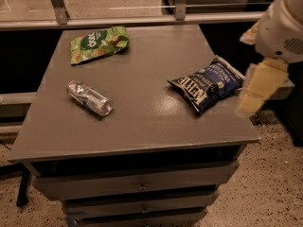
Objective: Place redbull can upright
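One redbull can (89, 97) lying on cabinet top (147, 126); claw (253, 96) at right, state unclear

can: redbull can (90, 97), slim silver thing with a few blue patches, pretty shiny
pose: flat on its side, not upright, lying diagonally with one end up-left and the other down-right toward the front edge
spot: left half of the grey tabletop (151, 126)
gripper: gripper (255, 91) hangs by the table's right edge, well apart from the can

The redbull can (89, 97) lies sideways on the table (151, 124); gripper (253, 96) hovers off its right edge
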`<state>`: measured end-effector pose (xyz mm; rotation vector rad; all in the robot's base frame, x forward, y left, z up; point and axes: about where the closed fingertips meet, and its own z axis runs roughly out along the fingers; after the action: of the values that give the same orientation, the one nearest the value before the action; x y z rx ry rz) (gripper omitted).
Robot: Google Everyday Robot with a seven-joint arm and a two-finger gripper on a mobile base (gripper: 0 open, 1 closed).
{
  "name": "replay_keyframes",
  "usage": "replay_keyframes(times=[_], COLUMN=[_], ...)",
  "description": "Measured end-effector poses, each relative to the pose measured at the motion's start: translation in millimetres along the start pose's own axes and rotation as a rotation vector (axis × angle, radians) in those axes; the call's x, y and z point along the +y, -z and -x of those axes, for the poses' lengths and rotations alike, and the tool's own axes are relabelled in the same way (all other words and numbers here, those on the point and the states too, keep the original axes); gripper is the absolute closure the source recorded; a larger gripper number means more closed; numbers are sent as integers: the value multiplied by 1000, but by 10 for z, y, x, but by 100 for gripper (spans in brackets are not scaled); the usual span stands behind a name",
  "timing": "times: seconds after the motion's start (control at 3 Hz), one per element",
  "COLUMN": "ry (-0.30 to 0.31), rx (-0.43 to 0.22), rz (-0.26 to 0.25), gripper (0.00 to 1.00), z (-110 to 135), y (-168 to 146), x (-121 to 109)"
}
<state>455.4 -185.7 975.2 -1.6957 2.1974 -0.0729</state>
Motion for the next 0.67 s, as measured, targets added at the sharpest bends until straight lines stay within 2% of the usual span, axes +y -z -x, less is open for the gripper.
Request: replay_keyframes(times=[0.33,0.67], ry=[-44,-102], rx=[-92,-155], rz=[0,15], gripper=[0,0], z=[678,1252], y=[-240,-466], x=[-149,-148])
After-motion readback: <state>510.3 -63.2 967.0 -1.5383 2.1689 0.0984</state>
